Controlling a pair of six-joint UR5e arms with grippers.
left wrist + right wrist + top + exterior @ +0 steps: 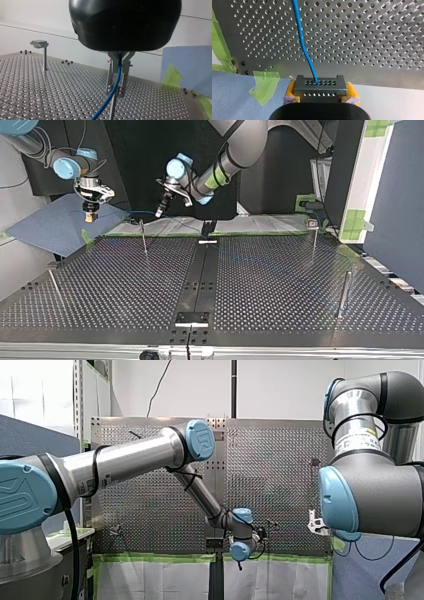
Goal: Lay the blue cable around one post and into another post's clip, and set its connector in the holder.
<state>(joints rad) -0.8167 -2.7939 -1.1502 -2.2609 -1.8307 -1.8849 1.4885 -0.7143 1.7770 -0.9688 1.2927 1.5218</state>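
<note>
My left gripper (pixel 117 83) has its metal fingers shut on the blue cable (pixel 113 91), just above a thin post (pixel 112 110). In the top view this gripper (pixel 160 212) hangs at the table's far edge beside that post (pixel 144 239). My right gripper (pixel 318 96) has its yellow pads shut on the dark grey connector (pixel 318 87), and the cable (pixel 302 45) runs out of it over the perforated plate. In the top view it (pixel 90 216) hovers over a blue mat off the table's far left corner. A black holder plate (pixel 191 319) sits at the near middle.
Other posts stand at the top view's far right (pixel 314 240), near right (pixel 345 292) and near left (pixel 56 287). A clip-topped post (pixel 44 53) stands off to the side of my left gripper. Green tape (pixel 264 83) edges the blue mat (pixel 55 227).
</note>
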